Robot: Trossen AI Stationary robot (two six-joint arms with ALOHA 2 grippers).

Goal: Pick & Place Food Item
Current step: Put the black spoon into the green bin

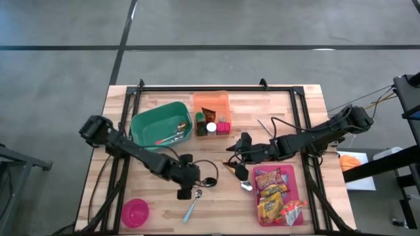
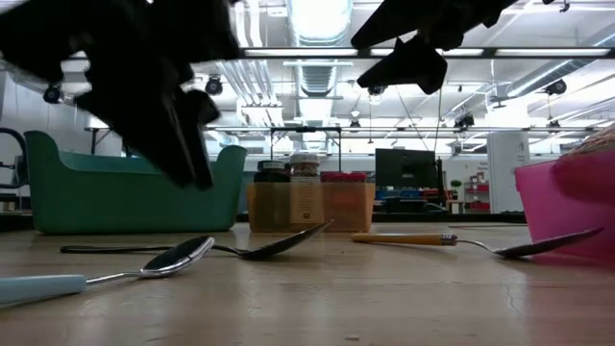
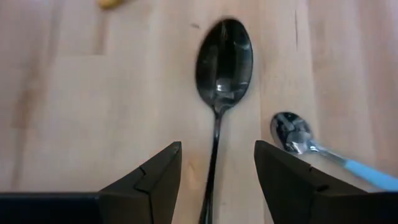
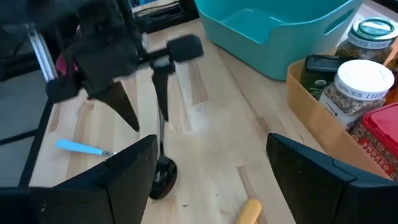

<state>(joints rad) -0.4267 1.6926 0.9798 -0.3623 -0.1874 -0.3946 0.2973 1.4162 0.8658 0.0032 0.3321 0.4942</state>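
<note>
Left gripper (image 3: 214, 180) unclenched, straddling black spoon (image 3: 222, 62) handle; spoon axis toward 12 o'clock; right gripper (image 1: 239, 152) released, farther.

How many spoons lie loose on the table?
3: blue-handled spoon nearest the front edge, dark spoon under the left hand, yellow-handled spoon by the tray. The bin may hide more.

Left gripper (image 3: 214, 180) and right gripper (image 4: 211, 168) agape
</note>
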